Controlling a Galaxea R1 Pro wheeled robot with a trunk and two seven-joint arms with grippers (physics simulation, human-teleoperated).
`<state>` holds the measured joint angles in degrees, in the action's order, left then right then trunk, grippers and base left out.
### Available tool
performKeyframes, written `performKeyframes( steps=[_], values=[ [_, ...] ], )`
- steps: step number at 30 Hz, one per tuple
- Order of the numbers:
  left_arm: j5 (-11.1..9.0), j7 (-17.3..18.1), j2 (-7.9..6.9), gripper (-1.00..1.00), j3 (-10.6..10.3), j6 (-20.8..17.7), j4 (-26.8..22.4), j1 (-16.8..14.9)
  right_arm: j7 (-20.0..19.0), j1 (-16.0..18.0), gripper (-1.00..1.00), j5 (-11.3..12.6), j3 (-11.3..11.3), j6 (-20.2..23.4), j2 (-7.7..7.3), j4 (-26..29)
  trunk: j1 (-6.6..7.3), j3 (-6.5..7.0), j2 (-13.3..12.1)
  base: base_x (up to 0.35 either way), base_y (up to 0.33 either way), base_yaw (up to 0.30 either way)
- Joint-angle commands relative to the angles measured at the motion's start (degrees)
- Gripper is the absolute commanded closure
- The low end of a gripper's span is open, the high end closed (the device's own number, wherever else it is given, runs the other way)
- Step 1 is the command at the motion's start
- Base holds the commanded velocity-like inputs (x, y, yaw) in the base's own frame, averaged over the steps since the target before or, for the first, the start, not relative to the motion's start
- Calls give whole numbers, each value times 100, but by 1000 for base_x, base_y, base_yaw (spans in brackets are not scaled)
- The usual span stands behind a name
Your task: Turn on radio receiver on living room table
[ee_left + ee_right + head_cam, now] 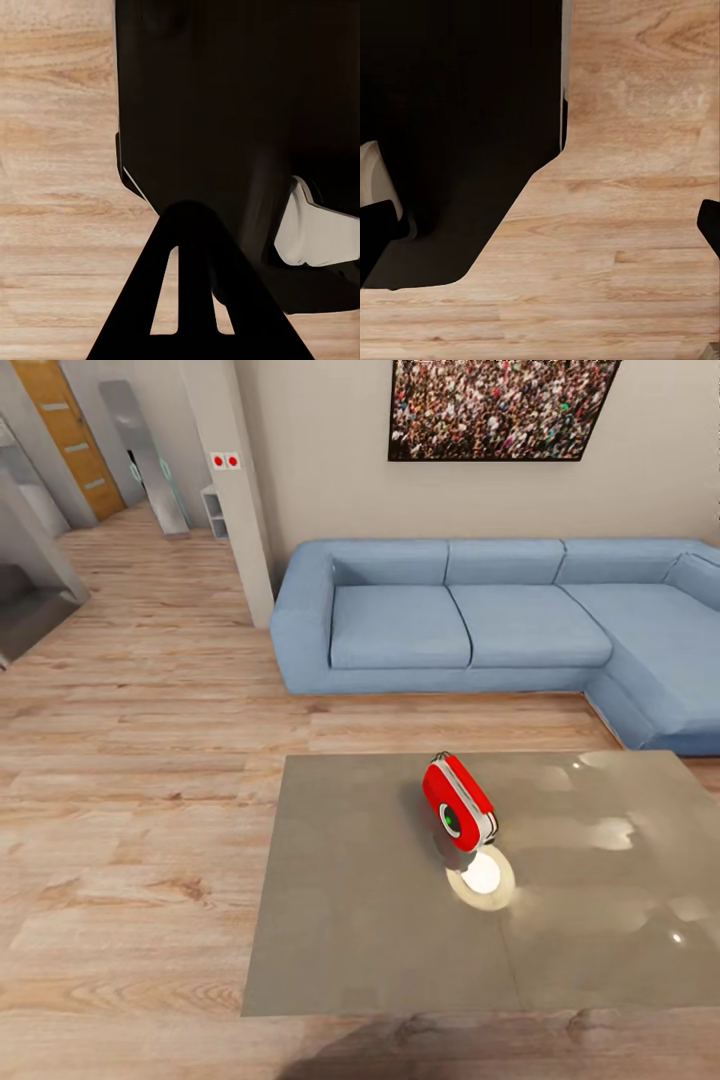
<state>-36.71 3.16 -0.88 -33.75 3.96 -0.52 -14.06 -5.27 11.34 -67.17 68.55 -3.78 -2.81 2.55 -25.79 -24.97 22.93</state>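
The radio receiver point(458, 800), a small red box with a white band and a round black dial, stands tilted near the middle of the table point(350, 900). The table's glossy grey-brown top fills the lower head view. The living room around it has a plank floor and a blue sofa point(470, 620). In the left wrist view my left gripper point(191, 217) is shut on nothing, its black fingers meeting in a point over the floor and my dark base. My right gripper point(540, 229) is open, with one fingertip point(375, 229) at each picture edge, the left one over my dark base and the right one above bare floor.
A round white lamp reflection shows on the table just in front of the radio. A crowd picture point(495, 405) hangs above the sofa. A pillar point(235, 490) and a hallway with a wooden door point(70, 430) lie to the left. Plank floor point(130, 780) stretches left of the table.
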Motion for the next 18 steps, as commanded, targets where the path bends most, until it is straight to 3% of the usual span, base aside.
performKeyframes(
  steps=[1, 18],
  values=[
    [1, 0, 0, 100, 0, 0, 0, 0, 0, 0, -100, 0, 0, 0, 0, 0, 0, 9, 0, 0, 0, 0],
    [0, 0, 0, 100, -1, 0, 0, 0, 0, 0, -100, 11, 0, 0, 3, 0, 0, 163, 0, 0, 0, 0]
  ],
)
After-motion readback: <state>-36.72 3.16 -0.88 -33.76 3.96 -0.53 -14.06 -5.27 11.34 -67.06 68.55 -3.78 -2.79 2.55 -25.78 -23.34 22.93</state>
